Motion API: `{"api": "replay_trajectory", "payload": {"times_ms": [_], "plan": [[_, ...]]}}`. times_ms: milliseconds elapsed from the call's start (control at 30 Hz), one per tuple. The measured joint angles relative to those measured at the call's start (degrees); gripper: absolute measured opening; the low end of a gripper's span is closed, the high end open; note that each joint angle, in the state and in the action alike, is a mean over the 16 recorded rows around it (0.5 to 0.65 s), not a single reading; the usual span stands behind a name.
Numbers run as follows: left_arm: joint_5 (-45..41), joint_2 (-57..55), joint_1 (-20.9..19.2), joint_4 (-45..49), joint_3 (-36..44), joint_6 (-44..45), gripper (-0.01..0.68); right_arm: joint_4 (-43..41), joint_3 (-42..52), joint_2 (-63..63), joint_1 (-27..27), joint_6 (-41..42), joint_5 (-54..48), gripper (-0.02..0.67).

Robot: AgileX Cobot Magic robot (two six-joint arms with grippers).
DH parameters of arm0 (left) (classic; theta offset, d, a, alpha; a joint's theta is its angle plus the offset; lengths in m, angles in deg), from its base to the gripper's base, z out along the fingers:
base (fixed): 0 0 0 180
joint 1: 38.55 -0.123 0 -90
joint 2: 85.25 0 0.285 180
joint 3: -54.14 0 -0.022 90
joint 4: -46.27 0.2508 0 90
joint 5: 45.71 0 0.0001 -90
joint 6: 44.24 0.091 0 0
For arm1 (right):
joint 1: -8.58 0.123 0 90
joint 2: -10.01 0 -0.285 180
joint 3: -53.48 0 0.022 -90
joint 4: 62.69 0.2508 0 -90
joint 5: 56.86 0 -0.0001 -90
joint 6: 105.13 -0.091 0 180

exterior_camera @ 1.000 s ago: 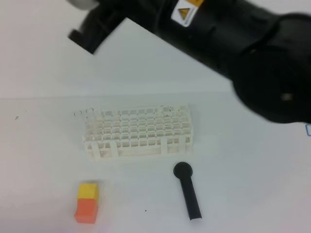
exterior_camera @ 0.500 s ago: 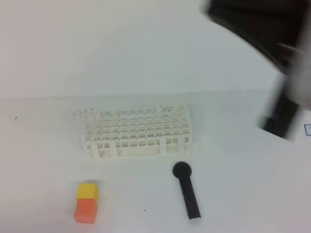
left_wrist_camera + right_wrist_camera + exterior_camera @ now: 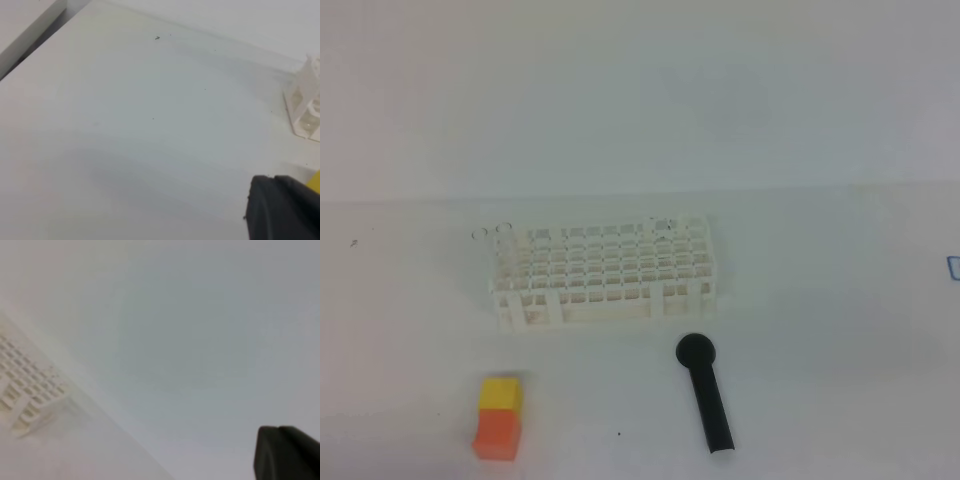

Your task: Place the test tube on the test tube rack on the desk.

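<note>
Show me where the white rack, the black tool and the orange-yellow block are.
test tube rack (image 3: 605, 265), exterior high view, top grid.
black tool (image 3: 710, 405), exterior high view, handle.
orange-yellow block (image 3: 498, 432), exterior high view, orange lower part.

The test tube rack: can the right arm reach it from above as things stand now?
Probably yes. The test tube rack stands free on the desk, with nothing above it. The black tool and the orange-yellow block lie in front, apart from it.
</note>
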Motion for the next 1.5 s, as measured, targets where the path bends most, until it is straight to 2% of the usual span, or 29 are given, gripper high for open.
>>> {"api": "replay_trajectory", "payload": {"times_ms": [233, 500, 700, 1067, 1267, 1500], "plan": [[0.0, 0.1, 0.0, 0.0, 0.2, 0.0, -0.001, 2.1, 9.2, 9.2, -6.8, 0.0, -0.3, -0.001], [0.2, 0.1, 0.0, 0.0, 0.6, 0.0, -0.001, 2.1, 15.8, 12.1, -8.1, -1.6, 0.3, -0.001], [0.3, 0.1, 0.0, 0.0, 0.7, 0.0, -0.001, 1.8, 20.1, 14.9, -8.2, -9.9, 1.2, -0.001], [0.3, 0.1, 0.0, 0.0, 0.7, 0.0, -0.001, 1.2, 27.4, 23.3, -9.7, -30.8, -2.2, -0.001], [0.2, 0.1, 0.0, 0.0, 0.7, -0.1, -0.001, 0.7, 29.2, 25.2, -12.4, -35.9, -6.7, -0.001], [0.1, 0.1, 0.0, 0.0, 0.7, -0.1, -0.001, 0.0, 29.3, 25.3, -16.6, -38.2, -10.7, -0.001]]}}
